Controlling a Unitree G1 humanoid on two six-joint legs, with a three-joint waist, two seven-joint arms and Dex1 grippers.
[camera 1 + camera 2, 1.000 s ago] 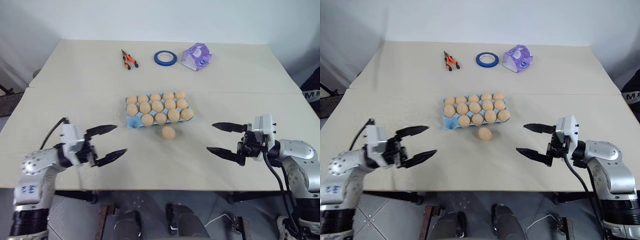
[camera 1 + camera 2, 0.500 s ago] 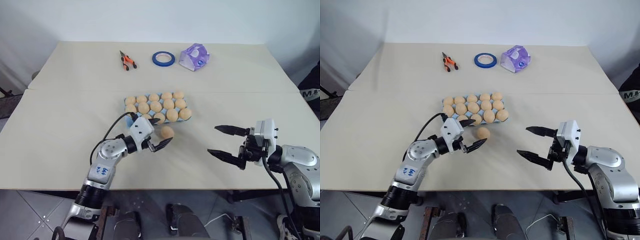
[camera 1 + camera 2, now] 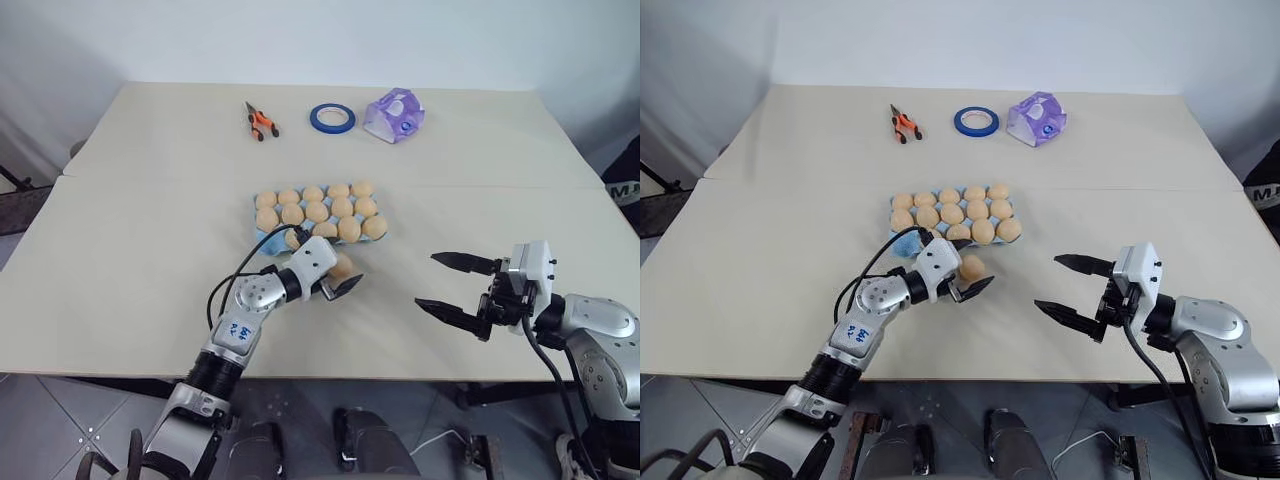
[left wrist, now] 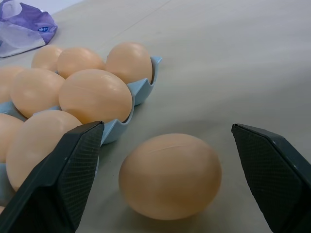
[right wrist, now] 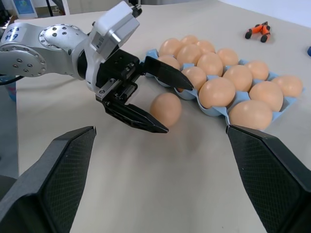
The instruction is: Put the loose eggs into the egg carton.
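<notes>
One loose egg (image 3: 342, 267) lies on the table just in front of the light blue egg carton (image 3: 266, 243), which holds several pale orange eggs. My left gripper (image 5: 178, 108) is open, level with the table, with one finger on each side of this egg (image 4: 170, 174). There is a gap between the egg and both fingers (image 4: 73, 170), and the egg rests on the table. The carton's front rim (image 4: 143, 90) sits close beside the egg. My right gripper (image 3: 428, 281) hovers open and empty to the right of the egg, well away from it.
At the far side of the table lie orange-handled pliers (image 3: 260, 121), a blue tape roll (image 3: 331, 117) and a purple tissue pack (image 3: 394, 113). A seam (image 3: 150, 180) crosses the tabletop behind the carton.
My left arm has swung from the table's left side rightward and forward to the loose egg, so its open fingers now flank it. The right gripper has stayed in place.
</notes>
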